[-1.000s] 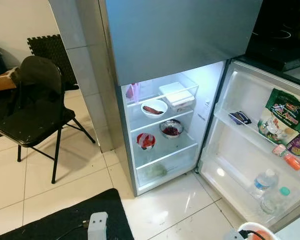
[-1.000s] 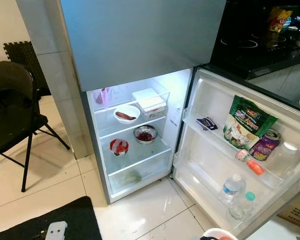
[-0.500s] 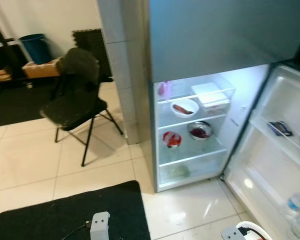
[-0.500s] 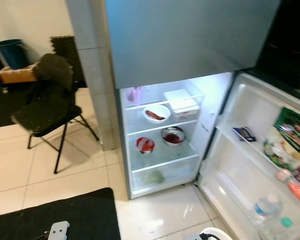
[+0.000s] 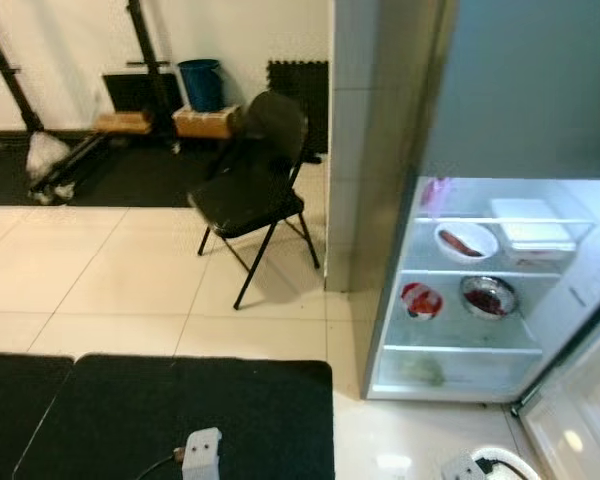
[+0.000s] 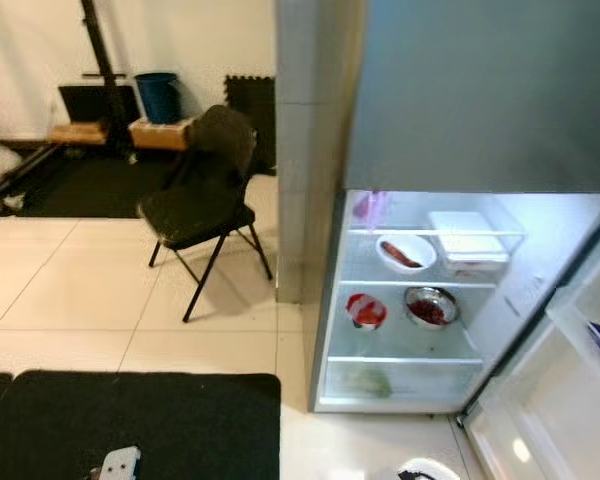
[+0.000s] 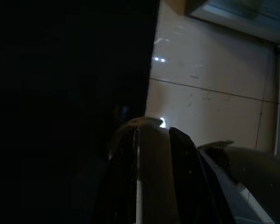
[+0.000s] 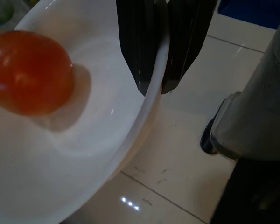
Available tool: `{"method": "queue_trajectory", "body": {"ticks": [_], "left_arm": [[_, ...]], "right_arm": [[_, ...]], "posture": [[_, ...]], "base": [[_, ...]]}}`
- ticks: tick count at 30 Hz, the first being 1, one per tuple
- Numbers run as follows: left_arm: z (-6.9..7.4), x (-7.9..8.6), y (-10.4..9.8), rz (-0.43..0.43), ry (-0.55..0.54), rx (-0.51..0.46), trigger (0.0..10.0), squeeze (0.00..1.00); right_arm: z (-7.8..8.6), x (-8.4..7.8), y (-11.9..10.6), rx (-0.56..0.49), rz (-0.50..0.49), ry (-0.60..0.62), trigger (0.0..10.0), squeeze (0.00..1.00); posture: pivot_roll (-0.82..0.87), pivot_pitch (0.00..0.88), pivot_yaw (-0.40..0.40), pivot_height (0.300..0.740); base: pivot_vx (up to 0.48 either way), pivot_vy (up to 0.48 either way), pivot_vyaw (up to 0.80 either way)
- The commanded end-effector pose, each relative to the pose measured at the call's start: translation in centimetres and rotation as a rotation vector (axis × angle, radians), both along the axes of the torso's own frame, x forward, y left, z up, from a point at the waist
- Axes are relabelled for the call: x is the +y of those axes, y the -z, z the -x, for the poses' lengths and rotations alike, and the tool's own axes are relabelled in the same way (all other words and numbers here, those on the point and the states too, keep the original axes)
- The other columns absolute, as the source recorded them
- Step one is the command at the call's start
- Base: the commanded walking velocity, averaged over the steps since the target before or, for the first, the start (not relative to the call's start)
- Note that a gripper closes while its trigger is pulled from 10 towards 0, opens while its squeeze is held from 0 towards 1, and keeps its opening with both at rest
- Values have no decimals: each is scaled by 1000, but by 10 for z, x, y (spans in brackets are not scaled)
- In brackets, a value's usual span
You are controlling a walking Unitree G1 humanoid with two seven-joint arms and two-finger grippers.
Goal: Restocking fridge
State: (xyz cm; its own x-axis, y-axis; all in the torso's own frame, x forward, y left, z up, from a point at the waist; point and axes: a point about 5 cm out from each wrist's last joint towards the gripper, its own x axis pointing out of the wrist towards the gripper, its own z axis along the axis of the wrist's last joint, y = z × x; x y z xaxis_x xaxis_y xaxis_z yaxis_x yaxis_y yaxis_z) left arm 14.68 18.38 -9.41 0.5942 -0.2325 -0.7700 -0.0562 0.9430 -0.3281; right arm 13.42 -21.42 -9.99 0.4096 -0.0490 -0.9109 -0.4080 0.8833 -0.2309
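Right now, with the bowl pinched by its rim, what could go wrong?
1. The right gripper holds the white ceramic bowl only by its rim; a jolt could let it slip onto the tile floor.
2. The round orange-red tomato lies loose in the bowl and may roll out if it tilts.
3. The open fridge sits off to the robot's right, with its door and the black mat's edge nearby.
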Motion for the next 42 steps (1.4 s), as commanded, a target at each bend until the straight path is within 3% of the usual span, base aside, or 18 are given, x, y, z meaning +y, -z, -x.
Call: {"method": "queue_trajectory", "body": {"ticks": [1,13,19,37,42], "left_arm": [[3,-3,2,4,9,16,10000,0],[5,-2,2,1,2,24,10000,0],[4,-3,2,20,0,19,10000,0],[3,-1,1,31,5,18,10000,0],[2,-2,1,36,5,15,10000,0]], "right_arm": [[0,-2,0,3,10,-8,10000,0],[1,-3,0,5,17,-19,10000,0],[0,-3,-1,-2,25,-29,10000,0],[3,-2,0,9,20,-51,10000,0],[3,-3,0,12,16,-62,10000,0]], "posture": [[8,0,-24,740],[8,0,-28,740],[5,0,-28,740],[4,0,-22,740],[3,0,-24,740]], "base": [[0,0,712],[0,0,715],[0,0,160],[0,-434,0],[0,-446,794]]}}
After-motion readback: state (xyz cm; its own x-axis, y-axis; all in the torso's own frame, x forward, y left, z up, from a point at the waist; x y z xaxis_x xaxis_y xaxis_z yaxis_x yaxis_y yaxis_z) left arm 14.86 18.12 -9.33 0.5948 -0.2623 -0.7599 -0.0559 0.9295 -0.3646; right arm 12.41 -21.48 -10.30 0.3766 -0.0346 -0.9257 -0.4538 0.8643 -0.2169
